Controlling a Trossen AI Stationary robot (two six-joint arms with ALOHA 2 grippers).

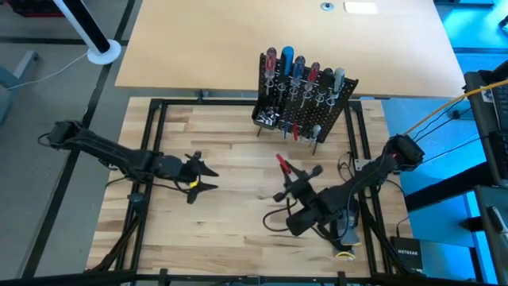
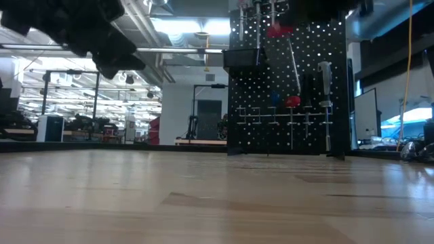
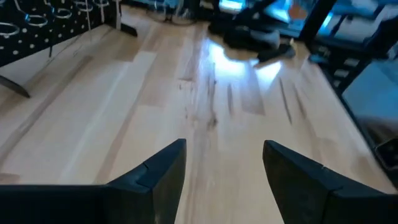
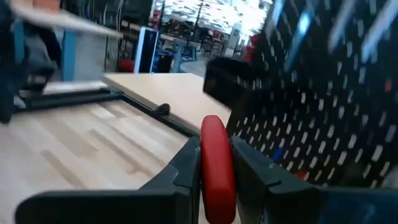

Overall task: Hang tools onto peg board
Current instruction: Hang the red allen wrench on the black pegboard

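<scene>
Red plastic fills our right tool (image 4: 214,171): its two dark fingers pinch a slim red-handled screwdriver (image 1: 283,165) above the pale wooden counter (image 1: 230,214), just in front of the black perforated metal peg board (image 1: 317,111). We see that board standing upright at the counter's far edge, with red, blue and grey-handled tools (image 1: 302,71) hanging in its silver wire rings. Our left tool (image 1: 208,176) hangs over the counter's left side, well apart from the board, fingers (image 3: 165,171) spread wide and holding nothing.
</scene>
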